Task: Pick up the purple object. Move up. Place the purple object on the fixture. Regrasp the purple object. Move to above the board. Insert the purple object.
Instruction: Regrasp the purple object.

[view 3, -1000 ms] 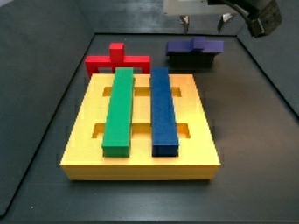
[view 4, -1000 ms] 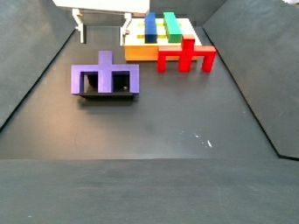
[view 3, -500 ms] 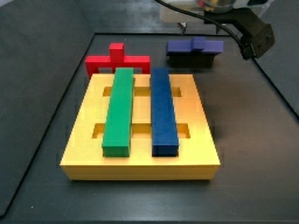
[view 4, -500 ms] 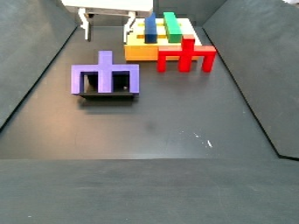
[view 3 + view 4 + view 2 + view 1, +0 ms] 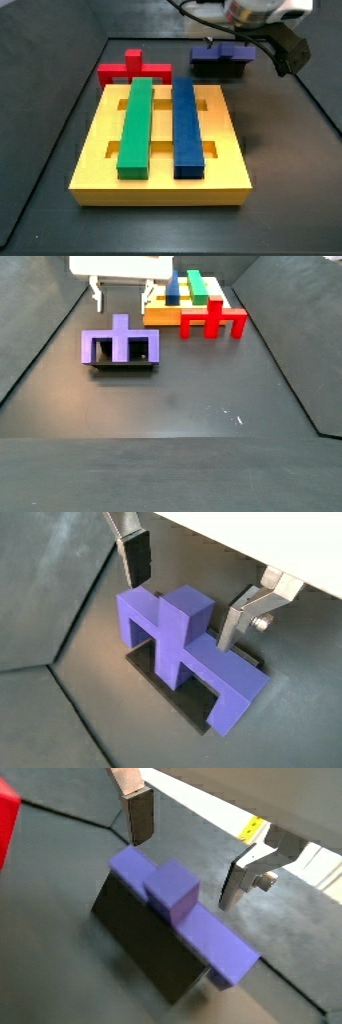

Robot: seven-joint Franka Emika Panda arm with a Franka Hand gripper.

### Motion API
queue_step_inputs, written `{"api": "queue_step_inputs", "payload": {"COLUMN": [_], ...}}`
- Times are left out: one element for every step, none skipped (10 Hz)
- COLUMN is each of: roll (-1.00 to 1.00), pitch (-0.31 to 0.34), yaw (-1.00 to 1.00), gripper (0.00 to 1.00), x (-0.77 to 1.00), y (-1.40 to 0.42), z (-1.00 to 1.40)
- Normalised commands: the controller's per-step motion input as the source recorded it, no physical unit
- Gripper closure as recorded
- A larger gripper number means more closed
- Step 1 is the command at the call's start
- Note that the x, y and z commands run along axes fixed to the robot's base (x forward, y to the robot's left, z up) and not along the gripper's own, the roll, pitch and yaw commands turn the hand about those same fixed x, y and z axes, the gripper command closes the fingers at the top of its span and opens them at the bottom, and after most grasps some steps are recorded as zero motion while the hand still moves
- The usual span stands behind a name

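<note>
**Gripper lines up over the purple block for the regrasp**

Compared with the frame 1 second ago, the arm now sits lower and closer to the fixture in both side views, while every piece on the floor lies where it did. The gripper (image 5: 190, 594) hangs just above the purple object (image 5: 181, 642), open, with nothing between its 2 silver fingers (image 5: 134, 557). In both wrist views the fingers stand apart on either side of the block's raised centre, clear of it.

The purple object (image 5: 222, 52) rests on the fixture (image 5: 219, 70), a small black block (image 5: 147, 948) beyond the far end of the board (image 5: 163, 178). It stands upright, its arms overhanging the fixture's edges. On the yellow board lie a green bar (image 5: 136, 125) and a blue bar (image 5: 189, 127), side by side. A red cross (image 5: 134, 69) lies on the floor near the board's far corner, apart from the fixture.

The placing looks done, so the step in hand is most likely the regrasp. To do it well, the gripper should come straight down with the raised centre midway between the pads, so both touch together and do not push the block sideways off its perch. The fingers should clear the arms of the cross on the way down, and close square to the centre's flat faces. A skewed grip would probably carry into the later insertion, where the block must meet the board's slots squarely. Lifting should wait until the grip is firm.
</note>
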Motion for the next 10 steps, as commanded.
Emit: {"api": "queue_step_inputs", "payload": {"roll": [0.33,0.62,0.89,1.0,0.76,0.14,-0.01,-0.05,-0.14,-0.06], "pitch": [0.074,0.009,0.0,0.083,0.017,0.0,0.0,0.0,0.0,0.0], "yaw": [0.27,0.07,0.0,0.0,0.0,0.0,0.01,0.03,0.05,0.06], "gripper": [0.0,0.0,0.0,0.0,0.0,0.0,0.0,0.0,0.0,0.0], "x": [0.25,0.16,0.13,0.19,0.1,0.0,0.0,0.0,0.0,0.0], "y": [0.0,0.0,-0.03,-0.11,-0.02,0.02,0.06,0.04,0.05,0.0], "z": [-0.23,-0.21,-0.21,-0.21,-0.23,-0.02,0.0,0.0,0.0,0.0]}}
